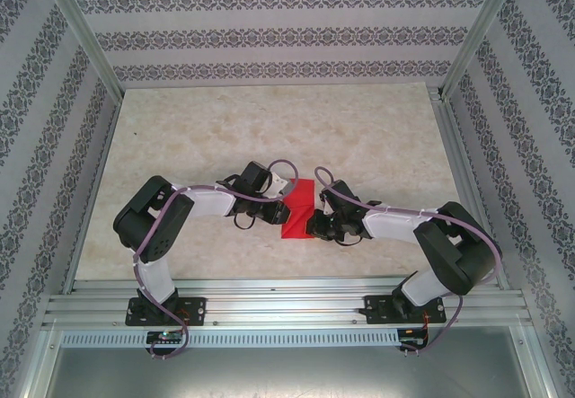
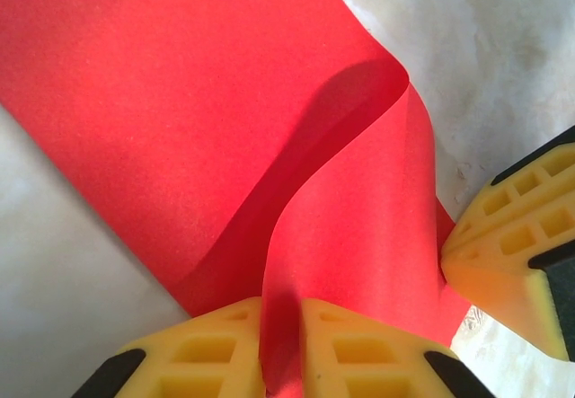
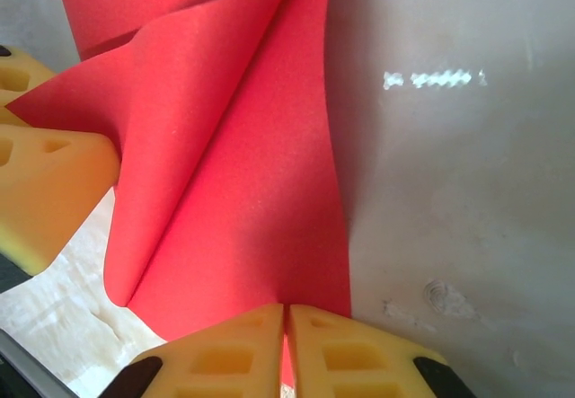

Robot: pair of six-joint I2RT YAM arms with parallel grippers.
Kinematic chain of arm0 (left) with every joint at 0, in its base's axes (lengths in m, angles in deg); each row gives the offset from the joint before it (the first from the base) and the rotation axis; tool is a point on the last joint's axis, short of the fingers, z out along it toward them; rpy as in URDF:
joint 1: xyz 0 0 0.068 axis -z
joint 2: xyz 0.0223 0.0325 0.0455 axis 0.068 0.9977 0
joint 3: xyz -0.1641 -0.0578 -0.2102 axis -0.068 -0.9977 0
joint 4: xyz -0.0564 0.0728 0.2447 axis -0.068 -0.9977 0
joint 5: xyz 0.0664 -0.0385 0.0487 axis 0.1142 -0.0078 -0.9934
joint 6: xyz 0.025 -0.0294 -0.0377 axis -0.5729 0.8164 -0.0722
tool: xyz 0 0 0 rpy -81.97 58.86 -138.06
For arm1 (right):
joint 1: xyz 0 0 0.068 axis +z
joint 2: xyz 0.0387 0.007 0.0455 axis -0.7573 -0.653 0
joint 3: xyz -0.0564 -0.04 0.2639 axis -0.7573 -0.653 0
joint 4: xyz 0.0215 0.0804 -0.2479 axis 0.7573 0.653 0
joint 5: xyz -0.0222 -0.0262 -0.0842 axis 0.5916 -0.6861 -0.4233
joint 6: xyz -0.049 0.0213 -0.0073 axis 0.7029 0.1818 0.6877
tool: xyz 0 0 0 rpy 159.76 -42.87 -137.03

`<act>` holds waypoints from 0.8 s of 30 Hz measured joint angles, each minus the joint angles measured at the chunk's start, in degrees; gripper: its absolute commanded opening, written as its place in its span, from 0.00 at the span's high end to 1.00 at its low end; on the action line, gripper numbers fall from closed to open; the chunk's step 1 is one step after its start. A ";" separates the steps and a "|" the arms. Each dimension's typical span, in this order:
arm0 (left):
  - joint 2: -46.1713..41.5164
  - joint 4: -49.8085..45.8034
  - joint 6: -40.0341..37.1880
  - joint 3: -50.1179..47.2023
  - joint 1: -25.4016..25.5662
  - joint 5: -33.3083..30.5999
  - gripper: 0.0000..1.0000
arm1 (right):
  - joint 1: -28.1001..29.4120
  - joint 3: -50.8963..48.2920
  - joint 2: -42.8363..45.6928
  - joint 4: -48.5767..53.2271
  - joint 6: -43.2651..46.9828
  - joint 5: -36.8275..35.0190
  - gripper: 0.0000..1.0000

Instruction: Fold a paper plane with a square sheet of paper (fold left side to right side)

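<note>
The square sheet of paper (image 1: 295, 211) lies on the desk (image 1: 269, 128) just beyond the middle of the near rail (image 1: 287, 297), partly lifted & bowed into a loose S-curl, w/ no sharp crease that we can see. Our left claw (image 2: 280, 308), just left of the rail's middle, is nearly closed, w/ a red flap pinched between its yellow pads (image 2: 207, 353). Our right claw (image 3: 286, 313), just right of the rail's middle, is likewise almost closed, nipping the sheet's edge. Main risk as we judge it: both claws grip one thin sheet at once, so any pull apart, or a twist of one vs. the other, could tear it or rip it out of a pinch. Second, the curl is soft & uneven. If we press down before the left & right edges line up, the fold will prob. land skewed, or we'll get a stray crumple instead of one clean crease. Third, each wrist view has the other claw's yellow finger right beside the paper, so they're v. close. A small overshoot could knock them together or trap extra layers. Slip is possible too, since both pinches look shallow, near the edge.
</note>
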 measured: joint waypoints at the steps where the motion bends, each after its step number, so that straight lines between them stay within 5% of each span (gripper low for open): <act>1: 0.02 0.02 0.00 0.00 0.00 0.00 0.82 | 0.00 0.00 0.28 0.24 0.00 -0.20 0.86; 13: 0.44 0.92 0.00 0.00 0.00 0.39 0.82 | -1.57 0.02 7.74 0.76 -1.29 -1.20 0.87; 24: 0.79 0.94 0.00 0.35 0.00 0.63 0.82 | -1.31 4.17 0.31 -8.37 -6.51 -1.95 0.87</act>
